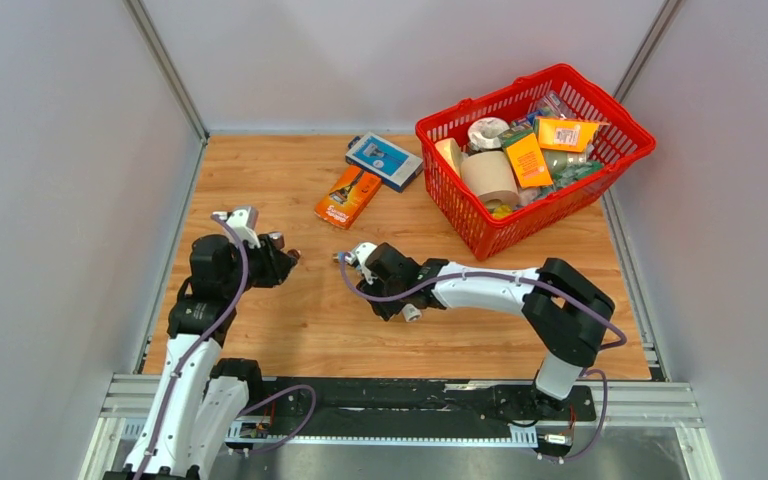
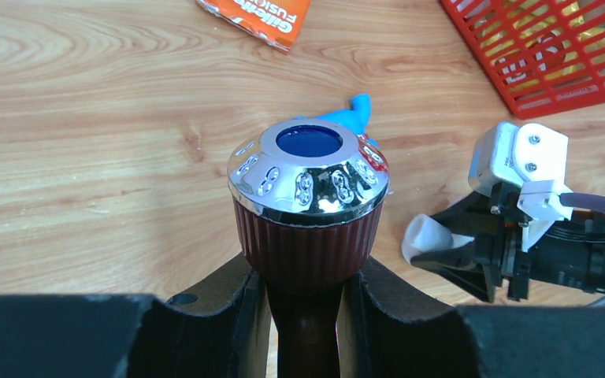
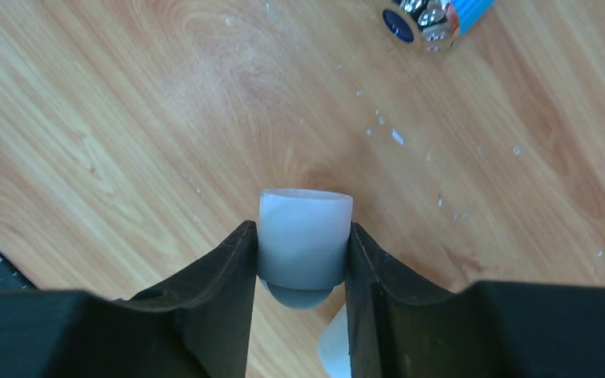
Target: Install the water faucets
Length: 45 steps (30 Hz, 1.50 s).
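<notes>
From above, we see 2 arms over the pale wooden worktop (image 1: 290,200), with the left tool (image 1: 286,258) and right tool (image 1: 407,306) near each other.

In the left wrist view, the left tool pinches the dark brown ribbed faucet with a chrome faceted end (image 2: 307,228), held above the worktop. A light blue curved tip (image 2: 354,110) peeks out just behind it.

In the right wrist view, the right tool is open around a short white plastic pipe fitting (image 3: 306,216). A light blue plastic faucet with a chrome end (image 3: 433,14) shows at the top edge.
</notes>
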### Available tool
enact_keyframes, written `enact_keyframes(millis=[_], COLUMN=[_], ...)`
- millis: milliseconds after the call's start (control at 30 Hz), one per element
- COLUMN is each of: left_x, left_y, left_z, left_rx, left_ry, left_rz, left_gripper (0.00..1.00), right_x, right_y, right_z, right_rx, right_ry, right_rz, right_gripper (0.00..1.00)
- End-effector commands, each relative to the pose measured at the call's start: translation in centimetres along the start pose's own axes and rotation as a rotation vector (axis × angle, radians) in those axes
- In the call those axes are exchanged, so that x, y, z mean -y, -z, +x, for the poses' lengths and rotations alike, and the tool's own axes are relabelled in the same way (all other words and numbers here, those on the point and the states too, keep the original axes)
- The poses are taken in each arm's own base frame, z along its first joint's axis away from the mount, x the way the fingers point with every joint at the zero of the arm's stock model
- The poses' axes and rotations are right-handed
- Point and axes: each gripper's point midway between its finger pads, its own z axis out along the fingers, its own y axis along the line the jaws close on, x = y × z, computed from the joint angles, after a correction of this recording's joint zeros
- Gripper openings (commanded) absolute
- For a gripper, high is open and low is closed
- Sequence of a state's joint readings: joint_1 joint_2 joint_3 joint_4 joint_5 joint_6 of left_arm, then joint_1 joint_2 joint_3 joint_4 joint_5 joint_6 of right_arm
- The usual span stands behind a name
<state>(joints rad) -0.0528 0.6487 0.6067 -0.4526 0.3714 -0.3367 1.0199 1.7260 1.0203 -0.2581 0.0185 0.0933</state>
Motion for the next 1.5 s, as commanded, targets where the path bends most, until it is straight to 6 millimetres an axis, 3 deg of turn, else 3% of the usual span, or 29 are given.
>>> enact_keyframes(millis=[0, 167, 467, 733, 1033, 1333, 1400, 1467], left_x=[-0.4, -1.0, -1.0, -0.9, -0.9, -0.7, -0.7, -0.6], left_y=[0.8, 1.4, 1.7, 1.7, 1.7, 1.7, 1.7, 1.7], left_z=[-2.2, -2.2, -2.3, -2.2, -2.2, -2.2, -2.2, -2.1], left_rx=[0.092, 0.109, 0.124, 0.128, 0.132, 0.133, 0.131, 0.128], left_ry=[-0.063, -0.062, -0.062, -0.060, -0.062, -0.066, -0.065, -0.066], left_rz=[-0.042, -0.085, -0.092, -0.088, -0.086, -0.078, -0.077, -0.073], left_gripper=[0.00, 0.00, 0.00, 0.00, 0.00, 0.00, 0.00, 0.00], right_x=[-1.2, -0.9, 0.3, 0.1, -0.6, -0.7, -0.9, -0.9], right_y=[3.2, 4.0, 3.7, 2.7, 1.6, 1.7, 1.8, 1.9], right_z=[-0.7, -1.3, -1.1, 0.5, 1.5, 2.3, 2.3, 2.1], right_rx=[-0.095, -0.211, -0.275, -0.379, -0.450, -0.497, -0.502, -0.498], right_ry=[-0.032, -0.025, -0.025, -0.040, -0.031, -0.020, -0.017, -0.014], right_rz=[-0.028, 0.006, 0.115, 0.134, 0.104, 0.108, 0.100, 0.092], right_gripper=[0.44, 0.56, 0.59, 0.60, 0.48, 0.48, 0.43, 0.26])
